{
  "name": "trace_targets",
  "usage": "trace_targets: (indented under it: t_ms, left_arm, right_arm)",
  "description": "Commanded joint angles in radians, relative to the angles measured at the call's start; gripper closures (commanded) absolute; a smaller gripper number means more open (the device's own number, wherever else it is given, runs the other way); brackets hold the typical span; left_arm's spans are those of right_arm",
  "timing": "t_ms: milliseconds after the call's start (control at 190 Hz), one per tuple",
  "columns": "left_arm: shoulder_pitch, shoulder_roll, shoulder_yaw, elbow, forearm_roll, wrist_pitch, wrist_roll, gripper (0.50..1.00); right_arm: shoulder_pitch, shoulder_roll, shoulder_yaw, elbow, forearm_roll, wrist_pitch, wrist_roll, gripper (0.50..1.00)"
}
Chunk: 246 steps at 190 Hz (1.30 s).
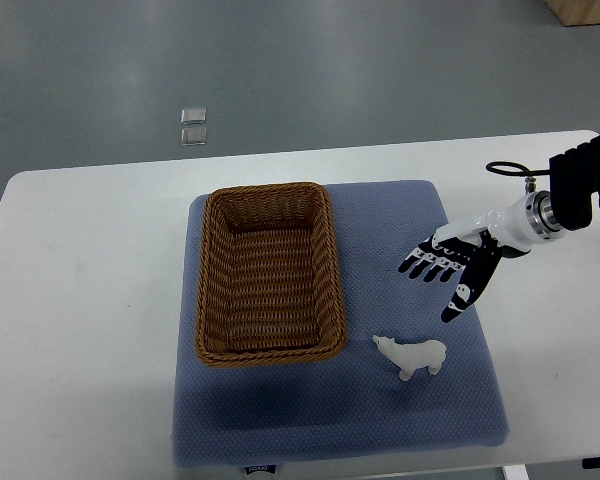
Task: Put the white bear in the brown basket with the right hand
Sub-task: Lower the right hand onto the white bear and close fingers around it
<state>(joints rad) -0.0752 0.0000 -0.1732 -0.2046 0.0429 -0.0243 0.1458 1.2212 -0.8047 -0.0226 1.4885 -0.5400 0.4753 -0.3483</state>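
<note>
White plastic or ceramic is what the white bear [412, 356] seems to be made of; it is being shown standing on the blue mat [380, 420], near the mat's front right part, just right of the front right corner of the brown basket [208, 270] and apart from it. Nothing is being held inside the basket, whose woven floor is being shown bare.

The right hand [450, 270] is being held above the mat, behind the bear and apart from it, with its arm coming in from the picture's right edge. Its fingers [426, 266] are being kept spread and extended, and nothing is being gripped by them. No left hand is being shown.

The approach is judged to be the step in hand: the bear is not yet being touched, so the grasp, the lift and the carry to the basket are all being left to do.

The bear's long axis is being laid roughly across the picture, left to right, with a slight tilt; the head is being pointed left, toward the basket, and the rump right. For the next move, the hand would probably have to be lowered toward the camera side and closed across the narrow body, not along its length.
</note>
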Motion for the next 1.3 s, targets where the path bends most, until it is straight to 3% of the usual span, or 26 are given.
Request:
trace_targets:
  t_ms: [0,412,686,1293]
  left_arm:
    - [0.0,0.0,0.0,0.001,0.0,0.0,0.0,0.5]
    - [0.0,0.0,-0.002,0.002,-0.001,0.0,0.0,0.5]
    - [0.0,0.0,-0.002,0.004,-0.001,0.0,0.0,0.5]
    - [0.002,0.0,-0.003,0.004,-0.001,0.001,0.0,0.5]
  right_arm:
    - [-0.035,-0.001,0.021,0.002,0.0,-0.009,0.018,0.572]
    - [-0.163,-0.004,0.072,0.03,-0.02,-0.018,0.104,0.576]
    - [-0.243,-0.001,0.096,0.03,-0.107,-0.072,0.192,0.579]
    - [-0.339,-0.03,0.125,0.053,-0.202,-0.101,0.278,0.589]
